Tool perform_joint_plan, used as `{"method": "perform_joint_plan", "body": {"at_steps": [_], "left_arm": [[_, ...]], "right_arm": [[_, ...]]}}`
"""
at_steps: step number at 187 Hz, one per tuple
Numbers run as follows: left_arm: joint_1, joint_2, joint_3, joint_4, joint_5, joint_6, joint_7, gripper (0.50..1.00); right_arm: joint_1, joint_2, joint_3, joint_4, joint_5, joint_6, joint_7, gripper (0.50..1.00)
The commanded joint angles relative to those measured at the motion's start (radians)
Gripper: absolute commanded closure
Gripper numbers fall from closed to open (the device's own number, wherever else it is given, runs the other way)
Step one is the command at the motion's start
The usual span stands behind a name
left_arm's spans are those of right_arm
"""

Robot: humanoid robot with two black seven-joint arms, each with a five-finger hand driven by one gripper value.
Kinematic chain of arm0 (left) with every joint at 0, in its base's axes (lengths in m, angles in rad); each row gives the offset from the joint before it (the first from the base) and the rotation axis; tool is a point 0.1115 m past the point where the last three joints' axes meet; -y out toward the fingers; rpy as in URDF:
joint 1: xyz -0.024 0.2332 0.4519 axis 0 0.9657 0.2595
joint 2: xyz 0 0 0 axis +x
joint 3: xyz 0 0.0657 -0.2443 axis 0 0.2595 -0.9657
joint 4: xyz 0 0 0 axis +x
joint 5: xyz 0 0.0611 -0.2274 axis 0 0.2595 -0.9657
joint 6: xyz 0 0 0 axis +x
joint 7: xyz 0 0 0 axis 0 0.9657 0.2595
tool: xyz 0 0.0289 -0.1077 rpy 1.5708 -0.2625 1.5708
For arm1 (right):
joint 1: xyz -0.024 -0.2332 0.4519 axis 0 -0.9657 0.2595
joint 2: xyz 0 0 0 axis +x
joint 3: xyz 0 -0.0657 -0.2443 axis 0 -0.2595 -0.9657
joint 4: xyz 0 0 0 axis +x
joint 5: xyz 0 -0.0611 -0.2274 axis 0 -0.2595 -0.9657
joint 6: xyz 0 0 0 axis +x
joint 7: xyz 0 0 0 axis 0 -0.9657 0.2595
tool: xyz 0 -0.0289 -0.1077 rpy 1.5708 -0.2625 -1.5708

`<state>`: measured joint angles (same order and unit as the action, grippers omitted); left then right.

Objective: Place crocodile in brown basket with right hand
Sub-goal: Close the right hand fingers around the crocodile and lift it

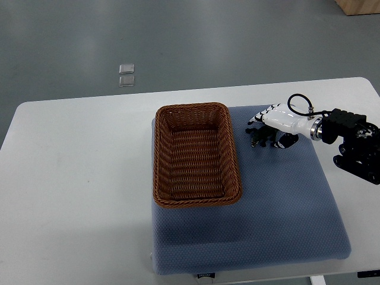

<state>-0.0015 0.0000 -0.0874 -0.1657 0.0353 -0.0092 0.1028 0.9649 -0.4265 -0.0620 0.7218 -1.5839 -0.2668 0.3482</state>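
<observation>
The crocodile is a small dark green toy lying on the blue mat just right of the brown basket. My right hand comes in from the right edge and sits over it. Its white fingers curl down on the toy's far side, and the thumb is on the near side, so the hand closes on the toy. Only a little of the crocodile is hidden under the fingers. The woven basket is rectangular and has nothing in it. The left arm does not show.
A blue padded mat covers the right half of the white table and carries the basket. The right arm's black wrist and forearm lie near the table's right edge. Two small clear squares sit on the floor beyond.
</observation>
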Motion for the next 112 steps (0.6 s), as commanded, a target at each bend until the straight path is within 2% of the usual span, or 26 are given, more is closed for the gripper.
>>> {"method": "perform_joint_plan", "body": {"at_steps": [1,18,39,66,99,100,112], "left_arm": [[0.000,0.000,0.000,0.000,0.000,0.000,0.000,0.500],[0.000,0.000,0.000,0.000,0.000,0.000,0.000,0.500],[0.000,0.000,0.000,0.000,0.000,0.000,0.000,0.500],[0.000,0.000,0.000,0.000,0.000,0.000,0.000,0.500],[0.000,0.000,0.000,0.000,0.000,0.000,0.000,0.500],[0.000,0.000,0.000,0.000,0.000,0.000,0.000,0.500],[0.000,0.000,0.000,0.000,0.000,0.000,0.000,0.500]], "right_arm": [[0.000,0.000,0.001,-0.002,-0.004,0.000,0.000,0.693],[0.001,-0.002,0.001,-0.004,-0.005,0.000,0.000,0.709],[0.001,-0.002,0.001,-0.004,-0.005,0.000,0.000,0.801],[0.001,-0.002,0.001,-0.012,-0.005,-0.002,-0.009,0.875],[0.001,-0.002,0.002,-0.012,-0.005,-0.003,-0.011,0.897],[0.003,-0.003,0.002,-0.012,-0.005,-0.005,-0.011,0.914],[0.003,-0.003,0.002,-0.012,-0.005,-0.005,-0.011,0.928]]}}
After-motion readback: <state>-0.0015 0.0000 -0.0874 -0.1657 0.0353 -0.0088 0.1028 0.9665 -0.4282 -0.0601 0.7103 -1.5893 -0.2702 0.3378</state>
